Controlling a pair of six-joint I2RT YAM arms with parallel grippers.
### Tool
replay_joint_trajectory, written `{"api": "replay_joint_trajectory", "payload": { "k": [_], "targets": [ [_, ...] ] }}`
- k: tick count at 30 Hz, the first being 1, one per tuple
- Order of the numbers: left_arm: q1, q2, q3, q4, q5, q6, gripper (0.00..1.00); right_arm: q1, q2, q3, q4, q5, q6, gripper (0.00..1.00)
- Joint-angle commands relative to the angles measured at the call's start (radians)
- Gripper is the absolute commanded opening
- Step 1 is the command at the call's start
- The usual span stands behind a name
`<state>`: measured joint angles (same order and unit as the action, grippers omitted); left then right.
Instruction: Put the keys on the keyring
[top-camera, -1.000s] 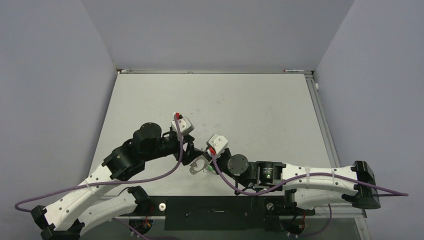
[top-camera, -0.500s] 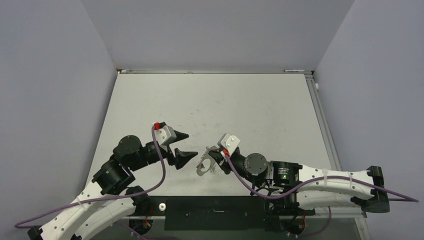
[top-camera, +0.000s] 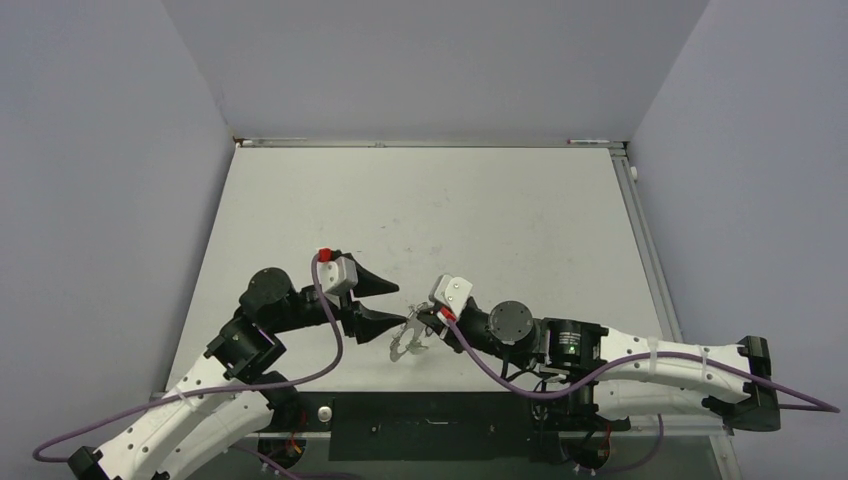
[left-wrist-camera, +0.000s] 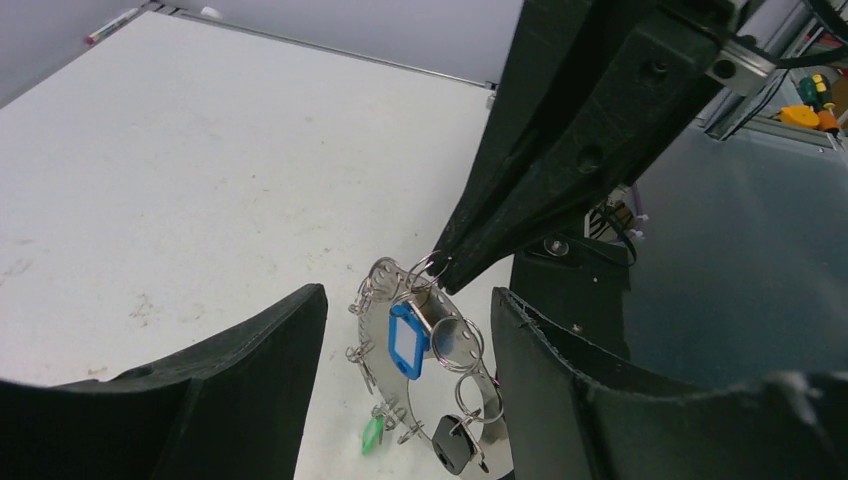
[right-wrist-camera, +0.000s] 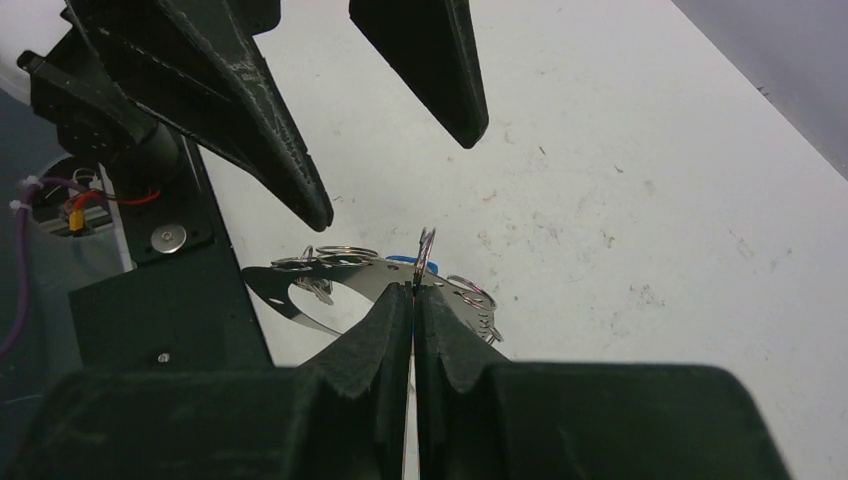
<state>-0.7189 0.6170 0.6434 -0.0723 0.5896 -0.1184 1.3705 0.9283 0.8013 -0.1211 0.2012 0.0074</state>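
The keyring (left-wrist-camera: 372, 290) is a flat silvery hoop with holes and small split rings, hanging well above the table (top-camera: 500, 220). A blue tag (left-wrist-camera: 406, 340) dangles in its middle and a green-capped key (left-wrist-camera: 372, 435) at its lower left. A black-capped key (left-wrist-camera: 453, 443) hangs lowest. My right gripper (right-wrist-camera: 413, 290) is shut on a small split ring (right-wrist-camera: 425, 250) at the top of the keyring (top-camera: 405, 342). My left gripper (left-wrist-camera: 408, 300) is open, its fingers (left-wrist-camera: 270, 340) standing just short of the hoop without touching it. From above, the left gripper (top-camera: 392, 305) sits just left of the right gripper (top-camera: 428, 322).
The black base bar (top-camera: 430, 425) runs along the table's near edge, right below the keyring. Purple cables (top-camera: 330, 350) loop beside both arms. A thin pen (top-camera: 590, 141) lies at the far edge. Grey walls close in the table on three sides.
The left gripper pulled back to the left, then came back toward the keyring with its jaws open. The right gripper kept its hold and shifted slightly with the keyring.
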Motion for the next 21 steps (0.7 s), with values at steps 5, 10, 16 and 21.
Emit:
{"api": "replay_joint_trajectory", "payload": {
  "k": [5,10,16,21],
  "targets": [
    [0.003,-0.034,-0.045,0.178,0.152,0.009,0.52,-0.094,-0.034,0.020,0.016,-0.303,-0.033,0.05],
    [0.003,-0.052,-0.072,0.212,0.208,0.048,0.41,-0.107,-0.035,0.033,-0.006,-0.379,-0.047,0.05],
    [0.003,-0.054,-0.079,0.206,0.243,0.081,0.40,-0.107,-0.037,0.042,-0.017,-0.412,-0.059,0.05],
    [0.003,-0.051,-0.078,0.195,0.259,0.093,0.34,-0.107,-0.050,0.054,-0.020,-0.433,-0.069,0.05]
  ]
}}
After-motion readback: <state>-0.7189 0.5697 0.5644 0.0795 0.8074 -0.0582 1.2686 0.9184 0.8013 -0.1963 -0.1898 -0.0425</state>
